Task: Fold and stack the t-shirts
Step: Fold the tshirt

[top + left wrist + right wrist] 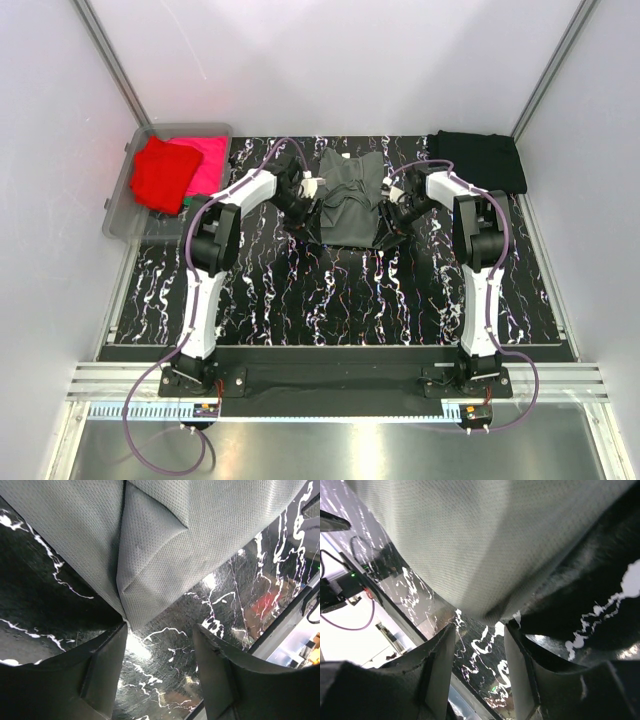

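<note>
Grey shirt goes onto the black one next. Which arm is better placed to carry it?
Probably right: the right end effector sits open at the right edge of the grey t-shirt, nearest the black t-shirt; the left end effector is farther.

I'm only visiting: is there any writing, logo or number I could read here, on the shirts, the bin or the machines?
No text can be read in any view.
The dark grey t-shirt: plain cloth, no print showing.
The black t-shirt: plain, no print showing.
The ticked strip along the near edge: marks only; any figures are too small to read.
</note>
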`<move>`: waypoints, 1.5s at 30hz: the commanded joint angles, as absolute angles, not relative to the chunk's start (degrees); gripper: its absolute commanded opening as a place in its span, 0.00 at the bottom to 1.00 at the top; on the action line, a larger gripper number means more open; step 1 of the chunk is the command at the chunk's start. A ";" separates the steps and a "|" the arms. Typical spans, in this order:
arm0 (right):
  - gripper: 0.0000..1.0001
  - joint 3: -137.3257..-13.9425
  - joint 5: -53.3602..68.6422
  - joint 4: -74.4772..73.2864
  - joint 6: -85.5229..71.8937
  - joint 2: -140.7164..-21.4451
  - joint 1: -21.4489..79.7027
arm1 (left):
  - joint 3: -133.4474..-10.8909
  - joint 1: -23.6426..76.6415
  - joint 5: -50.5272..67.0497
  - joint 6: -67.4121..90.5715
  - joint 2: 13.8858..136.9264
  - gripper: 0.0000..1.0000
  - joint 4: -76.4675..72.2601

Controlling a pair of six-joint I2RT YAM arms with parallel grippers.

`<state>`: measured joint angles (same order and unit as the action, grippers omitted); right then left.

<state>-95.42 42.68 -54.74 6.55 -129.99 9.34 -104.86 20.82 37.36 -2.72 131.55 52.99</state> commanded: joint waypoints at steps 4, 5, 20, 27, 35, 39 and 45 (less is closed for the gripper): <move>0.52 -95.01 32.61 -54.23 7.12 -128.41 9.49 | -107.14 20.65 37.88 -2.90 133.42 0.54 52.03; 0.52 -95.18 31.91 -54.23 6.95 -128.84 9.49 | -107.05 20.65 37.62 -2.81 133.50 0.53 51.86; 0.42 -98.87 34.27 -52.12 4.48 -134.47 10.81 | -105.91 20.92 37.71 -4.39 132.89 0.05 51.86; 0.05 -96.51 33.58 -51.86 5.10 -130.00 10.02 | -104.50 21.27 36.74 -5.54 129.82 0.00 52.03; 0.03 -89.40 32.70 -53.17 6.50 -114.20 7.82 | -101.08 22.94 36.39 -6.77 116.56 0.00 52.91; 0.04 -87.02 32.78 -54.75 7.82 -108.12 7.82 | -99.58 26.00 35.77 -7.99 111.19 0.00 53.70; 0.06 -84.55 33.13 -57.56 9.13 -99.94 7.91 | -95.89 31.28 33.14 -10.01 103.98 0.00 54.84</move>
<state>-85.73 33.76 -54.72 7.20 -104.07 8.19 -97.84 29.12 35.20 -7.77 107.00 53.32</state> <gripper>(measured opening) 0.054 0.012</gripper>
